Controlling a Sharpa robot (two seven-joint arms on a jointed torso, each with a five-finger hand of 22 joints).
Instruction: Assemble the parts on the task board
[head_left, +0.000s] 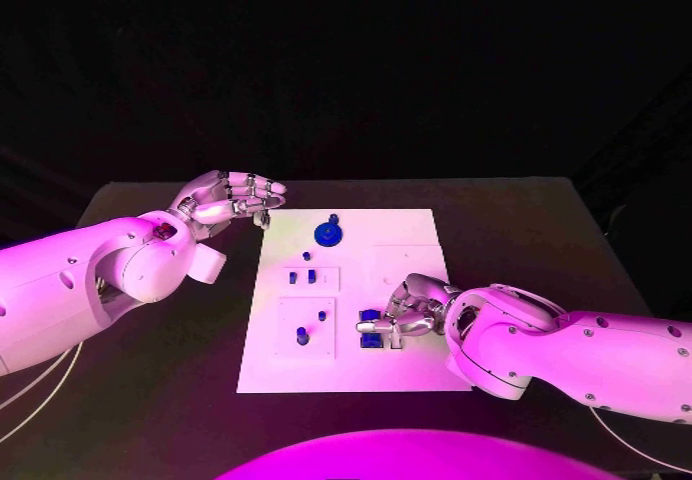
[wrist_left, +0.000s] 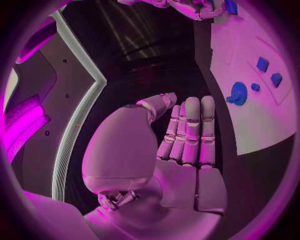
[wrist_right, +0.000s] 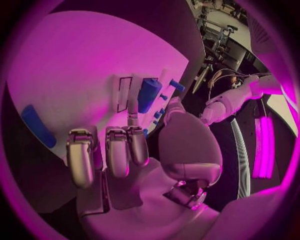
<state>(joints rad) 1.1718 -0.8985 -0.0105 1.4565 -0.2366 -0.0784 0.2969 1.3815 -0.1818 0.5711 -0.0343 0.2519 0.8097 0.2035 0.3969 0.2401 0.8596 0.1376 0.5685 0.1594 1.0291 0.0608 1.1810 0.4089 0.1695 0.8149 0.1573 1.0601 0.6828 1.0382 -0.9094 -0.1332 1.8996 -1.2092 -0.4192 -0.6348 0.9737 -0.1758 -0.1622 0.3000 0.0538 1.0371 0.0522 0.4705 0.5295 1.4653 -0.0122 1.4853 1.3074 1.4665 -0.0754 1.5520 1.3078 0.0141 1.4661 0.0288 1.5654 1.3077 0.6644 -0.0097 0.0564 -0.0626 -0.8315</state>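
Observation:
The white task board (head_left: 411, 250) lies mid-table. My right hand (head_left: 414, 308) rests on its near right part, finger and thumb pinching a blue block (head_left: 372, 328); in the right wrist view that blue block (wrist_right: 149, 94) sits between a fingertip (wrist_right: 133, 109) and the thumb, beside a framed recess. A round blue knob (head_left: 329, 234) stands at the board's far side, and small blue pieces (head_left: 302, 276) and pegs (head_left: 303, 336) sit in the left panels. My left hand (head_left: 231, 200) hovers off the board's far left corner, holding nothing; in its wrist view the left hand (wrist_left: 187, 135) has straight fingers.
Black table (head_left: 548, 230) surrounds the board, with bare surface on the right and far sides. The left wrist view shows the knob (wrist_left: 237, 93) and two square blue pieces (wrist_left: 269, 71) on the board. A long blue piece (wrist_right: 37, 125) lies at the board's edge.

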